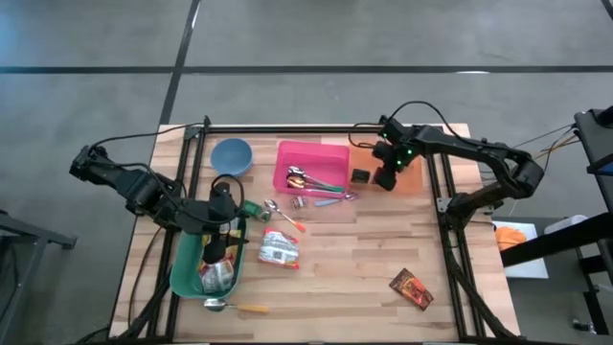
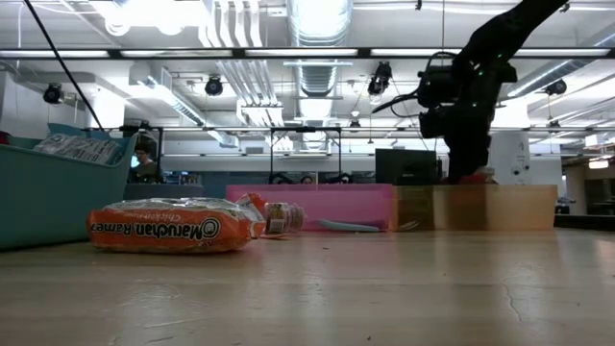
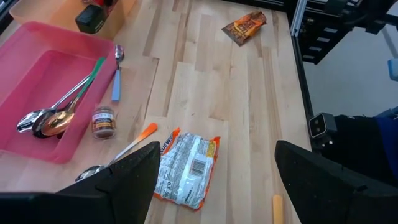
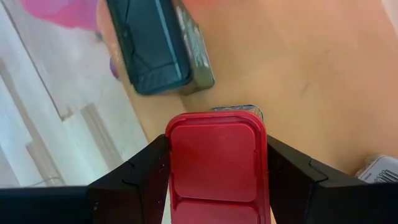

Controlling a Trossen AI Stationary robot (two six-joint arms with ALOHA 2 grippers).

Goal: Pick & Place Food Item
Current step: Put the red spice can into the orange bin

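Red-lidded container (image 4: 216,163) is seated between the two dark fingers (image 4: 130,180) of the right gripper (image 1: 386,178), which presses on both of its sides; the jaws are closed on it at roughly half spread. In the high view this gripper hangs over the orange tray (image 1: 414,179) at the far right of the wooden surface (image 1: 364,259), so the container sits above that tray. A dark rectangular box (image 4: 149,43) lies on the tray just beyond the container (a second small item shows at its edge, too hidden to identify).

The left gripper (image 1: 218,240) is positioned over the teal bin (image 1: 184,273) at the near left. Its jaws stand wide apart, with nothing between the fingers (image 3: 124,180) in the left wrist view.

Other items on the surface:
- ramen packet (image 1: 280,250), lying flat just right of the teal bin, near the left gripper and well apart from the right one
- pink tray (image 1: 308,153) holding spoons (image 1: 305,178), between the two arms
- blue bowl (image 1: 232,154) beside the pink tray's left edge
- small spice jar (image 3: 102,120), just beside the pink tray
- dark snack packet (image 1: 411,287), near the right front corner
- spoon with orange handle (image 1: 237,307), just in front of the teal bin
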